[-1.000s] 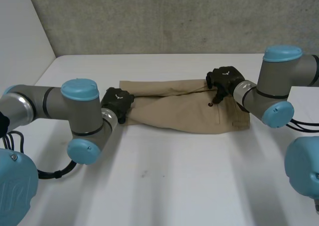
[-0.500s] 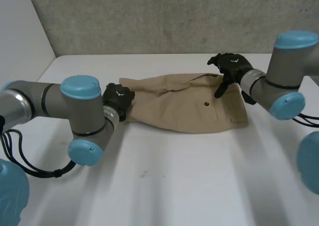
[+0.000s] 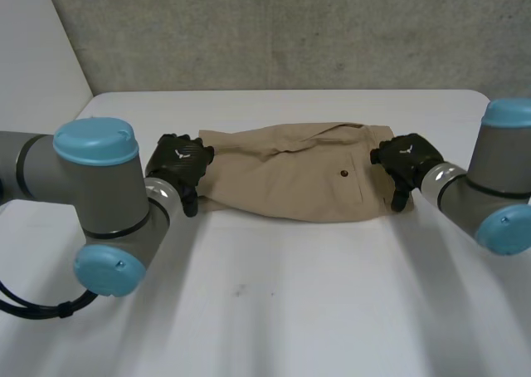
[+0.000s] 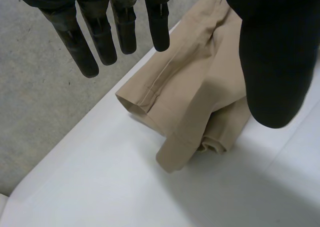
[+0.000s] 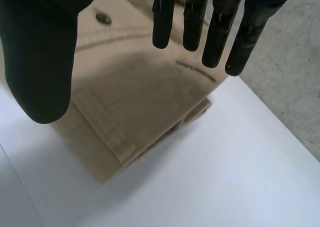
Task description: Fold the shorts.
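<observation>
Shorts: the tan shorts (image 3: pixel 299 173) lie flat on the white table (image 3: pixel 274 310), across the centre of the head view just above its middle. They are already doubled leg over leg, with the leg hems at the left and the waistband at the right.
Left hand: the left hand (image 3: pixel 178 165) sits at the hem end, centre-left in the head view. In its wrist view the fingers (image 4: pixel 100 37) are straight and set apart from the thumb, above the cloth and holding nothing.
Right hand: the right hand (image 3: pixel 404 159) sits at the waistband end, centre-right. Its fingers (image 5: pixel 215 32) are straight, the thumb is wide of them, and nothing is pinched.
Feel: probably light, soft woven cloth that is limp and sags when lifted. It is neither fragile nor slick.
Stiffer parts: the stitched hem (image 4: pixel 142 99) and the layered waistband corner (image 5: pixel 117 152) look thicker and should give a firmer pinch.
Where to hold: likely the hem edge under the left palm and the waistband corner under the right, pinching every layer together.
Risk: the stacked layers may slide apart or the fold may bunch.
</observation>
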You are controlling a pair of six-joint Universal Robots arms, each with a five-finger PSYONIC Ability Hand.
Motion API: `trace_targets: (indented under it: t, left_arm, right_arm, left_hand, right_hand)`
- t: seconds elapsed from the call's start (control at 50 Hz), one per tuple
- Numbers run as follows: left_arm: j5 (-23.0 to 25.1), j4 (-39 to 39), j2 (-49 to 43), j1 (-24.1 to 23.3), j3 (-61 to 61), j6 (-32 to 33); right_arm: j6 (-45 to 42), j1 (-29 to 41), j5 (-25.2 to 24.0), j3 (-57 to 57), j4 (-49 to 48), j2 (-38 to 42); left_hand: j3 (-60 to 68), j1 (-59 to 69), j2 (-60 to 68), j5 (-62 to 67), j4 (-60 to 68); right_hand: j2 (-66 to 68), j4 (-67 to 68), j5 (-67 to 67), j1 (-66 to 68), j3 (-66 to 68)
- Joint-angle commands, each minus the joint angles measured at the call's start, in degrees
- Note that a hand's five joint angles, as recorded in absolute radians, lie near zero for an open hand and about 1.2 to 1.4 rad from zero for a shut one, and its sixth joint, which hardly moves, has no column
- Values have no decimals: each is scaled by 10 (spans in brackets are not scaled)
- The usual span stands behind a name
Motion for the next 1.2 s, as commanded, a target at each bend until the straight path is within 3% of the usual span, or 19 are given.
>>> trace_targets:
  t: [0.02,0.1,0.14,0.16,0.3,0.42,0.56,0.68,0.78,0.88,0.96,1.04,1.06,1.08,1.14,1.2]
  left_arm:
    - [1,-1,15,1,-17,-43]
    - [0,-1,15,3,-22,-44]
    - [0,-1,15,6,-24,-44]
    - [0,-1,15,7,-25,-44]
    - [-1,-3,26,9,-29,-44]
    - [-1,-6,59,9,-47,-45]
    - [1,-7,94,9,-78,-45]
    - [2,-6,99,9,-87,-45]
    - [2,-4,99,9,-82,-45]
    - [0,-3,99,9,-75,-45]
    - [-1,0,98,9,-63,-47]
    - [-2,2,94,9,-49,-61]
    - [-2,2,93,9,-45,-66]
    - [-3,3,92,9,-33,-77]
    - [-3,3,89,8,-4,-100]
    - [-3,3,84,6,23,-113]
  right_arm:
    - [-24,1,10,-17,-26,51]
    - [-26,1,14,-36,-26,73]
    - [-26,1,19,-45,-26,77]
    - [-26,0,21,-46,-26,77]
    - [-24,-16,54,-32,-19,24]
    - [-47,-58,72,-22,50,-33]
    - [-198,-101,91,-47,110,-64]
    - [-234,-83,105,-82,100,-71]
    - [-244,16,87,-115,44,-51]
    - [-273,122,37,-109,-38,-27]
    - [-305,185,-44,-76,-47,8]
    - [-328,204,-101,-45,-47,29]
    - [-331,204,-107,-44,-46,32]
    - [-329,203,-107,-43,-46,32]
    - [-297,201,-102,-39,-45,18]
    - [-233,191,-103,-31,-42,-7]
  left_hand:
    - [-3,-11,0,7,2]
    - [-3,-11,0,7,2]
    - [-3,-11,0,7,2]
    - [-3,-11,0,7,2]
    - [-3,-11,0,7,2]
    - [-3,-11,0,7,2]
    - [-3,-11,0,7,2]
    - [-3,-11,0,7,2]
    - [-3,-11,0,7,2]
    - [-3,-11,0,7,2]
    - [-6,-14,-3,3,-1]
    - [-41,-49,-38,-32,-36]
    - [-50,-58,-47,-40,-45]
    - [-61,-69,-59,-52,-56]
    - [-63,-71,-60,-54,-58]
    - [-63,-71,-60,-54,-58]
  right_hand:
    - [79,72,73,105,73]
    - [169,163,164,195,164]
    - [491,485,486,517,486]
    - [589,582,583,614,583]
    - [590,583,584,615,584]
    - [590,583,584,615,584]
    - [590,583,584,615,584]
    - [590,583,584,615,584]
    - [590,583,584,615,584]
    - [590,583,584,615,584]
    - [590,583,584,615,584]
    - [590,583,584,615,584]
    - [520,514,515,546,515]
    - [297,290,291,322,291]
    - [-98,-104,-103,-72,-103]
    - [-110,-117,-116,-85,-116]
